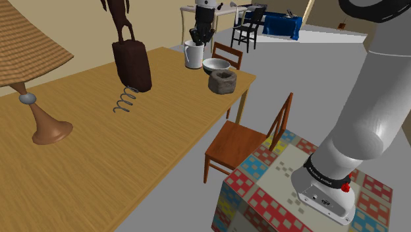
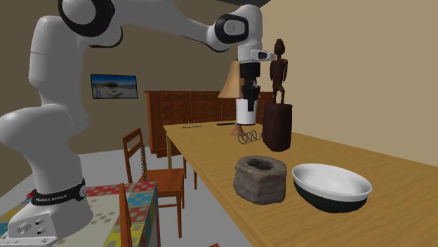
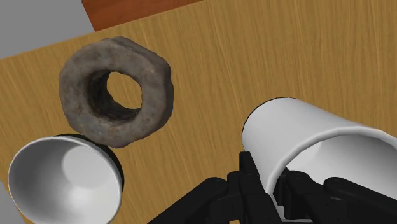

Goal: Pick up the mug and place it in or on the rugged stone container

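Nearest the table edge stands the rugged stone container, mouth up, with a white bowl just beside it. Beyond the container the gripper has its fingers clamped over the rim wall of the upright white mug. Judgement: the carry runs back toward the container. The bowl crowds one side and the table edge lies near another.
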### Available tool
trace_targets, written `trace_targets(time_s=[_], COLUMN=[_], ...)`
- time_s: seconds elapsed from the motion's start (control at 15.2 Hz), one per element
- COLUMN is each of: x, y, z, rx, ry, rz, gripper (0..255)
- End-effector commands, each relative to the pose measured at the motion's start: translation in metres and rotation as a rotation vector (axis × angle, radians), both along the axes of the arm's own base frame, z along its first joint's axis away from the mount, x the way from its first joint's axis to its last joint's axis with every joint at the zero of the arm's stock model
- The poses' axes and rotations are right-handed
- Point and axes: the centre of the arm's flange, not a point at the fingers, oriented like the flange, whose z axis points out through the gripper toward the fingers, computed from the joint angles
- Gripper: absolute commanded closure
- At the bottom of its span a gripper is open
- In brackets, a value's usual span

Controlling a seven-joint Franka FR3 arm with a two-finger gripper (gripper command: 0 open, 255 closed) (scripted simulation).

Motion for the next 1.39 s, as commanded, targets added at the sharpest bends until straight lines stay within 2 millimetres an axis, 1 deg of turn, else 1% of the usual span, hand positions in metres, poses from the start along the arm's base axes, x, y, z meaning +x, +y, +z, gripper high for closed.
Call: trace_targets(time_s=[0.0,0.79,0.86,1.32], x=[-0.004,-0.029,-0.03,-0.03], y=[-0.026,-0.182,-0.19,-0.19], z=[0.002,0.013,0.014,-0.023], rx=[0.0,0.0,0.0,0.0], ry=[-0.001,-0.001,-0.001,-0.001], rz=[0.002,0.002,0.002,0.002], gripper=[255,255,255,255])
